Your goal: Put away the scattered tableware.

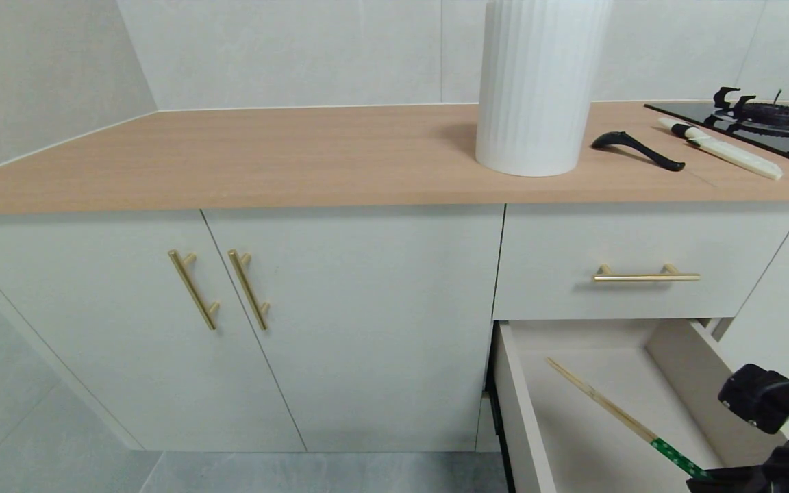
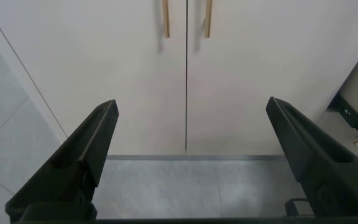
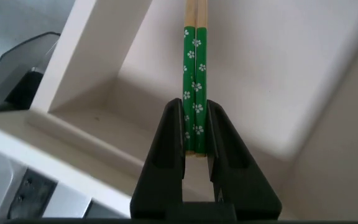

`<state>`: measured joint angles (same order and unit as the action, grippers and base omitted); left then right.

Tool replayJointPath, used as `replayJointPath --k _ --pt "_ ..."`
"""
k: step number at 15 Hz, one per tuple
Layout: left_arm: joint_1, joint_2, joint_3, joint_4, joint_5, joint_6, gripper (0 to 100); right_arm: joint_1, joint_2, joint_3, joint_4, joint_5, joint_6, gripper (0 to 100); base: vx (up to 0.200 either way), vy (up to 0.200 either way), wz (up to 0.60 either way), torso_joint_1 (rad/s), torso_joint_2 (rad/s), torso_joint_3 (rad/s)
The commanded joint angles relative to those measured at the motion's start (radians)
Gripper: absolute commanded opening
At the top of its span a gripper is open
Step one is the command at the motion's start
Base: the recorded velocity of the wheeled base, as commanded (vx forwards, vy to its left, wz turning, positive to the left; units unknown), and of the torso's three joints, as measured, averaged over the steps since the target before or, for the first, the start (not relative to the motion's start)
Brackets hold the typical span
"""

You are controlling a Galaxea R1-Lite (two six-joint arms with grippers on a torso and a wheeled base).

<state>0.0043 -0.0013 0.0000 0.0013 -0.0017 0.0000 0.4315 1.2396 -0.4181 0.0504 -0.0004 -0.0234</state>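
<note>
My right gripper (image 3: 196, 112) is closed narrow on a pair of chopsticks (image 3: 196, 56), and it holds them by their green end with small white flowers. The two sticks lie side by side between the fingers, touching each other. In the head view they point from the gripper at the near right toward the far left, above the inside of the open drawer (image 1: 519, 411). I cannot tell if their thin tips touch the drawer bottom. This drawer is the lower one on the right, pulled out toward me. The drawer above it (image 1: 641, 239) is closed and has a brass handle.

My left gripper (image 2: 191, 106) is spread wide and holds nothing. It is low, in front of the two cabinet doors (image 2: 247, 81), above the grey floor (image 2: 185, 186).

On the table (image 1: 298, 150) stands a tall white ribbed container (image 1: 538, 82), upright. Just to its right lies a black curved utensil (image 1: 637, 149). Further right, near the stove (image 1: 771, 116), lies a white knife (image 1: 723, 147) with a black and white handle. These two are apart from each other.
</note>
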Motion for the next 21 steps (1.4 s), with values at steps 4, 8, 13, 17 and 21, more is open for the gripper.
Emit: replayJointPath --k 4,8,13,17,21 --pt "0.0 0.001 0.0 -0.001 0.0 0.0 100 -0.05 0.54 -0.248 -0.115 -0.072 0.175 0 0.0 0.0 0.0 0.0 0.0 0.0" --pt "0.0 0.001 0.0 -0.001 0.0 0.0 100 -0.05 0.706 -0.306 -0.135 -0.09 0.25 0 0.0 0.0 0.0 0.0 0.0 0.0" --pt "0.0 0.001 0.0 -0.001 0.0 0.0 100 -0.043 0.854 -0.294 -0.248 -0.09 0.281 0 0.0 0.0 0.0 0.0 0.0 0.0" --pt "0.0 0.001 0.0 0.0 0.0 -0.002 100 -0.014 0.948 -0.269 -0.365 -0.099 0.339 0 0.0 0.0 0.0 0.0 0.0 0.0" --pt "0.0 0.001 0.0 0.0 0.0 0.0 100 -0.013 0.977 -0.269 -0.402 -0.128 0.349 0 0.0 0.0 0.0 0.0 0.0 0.0"
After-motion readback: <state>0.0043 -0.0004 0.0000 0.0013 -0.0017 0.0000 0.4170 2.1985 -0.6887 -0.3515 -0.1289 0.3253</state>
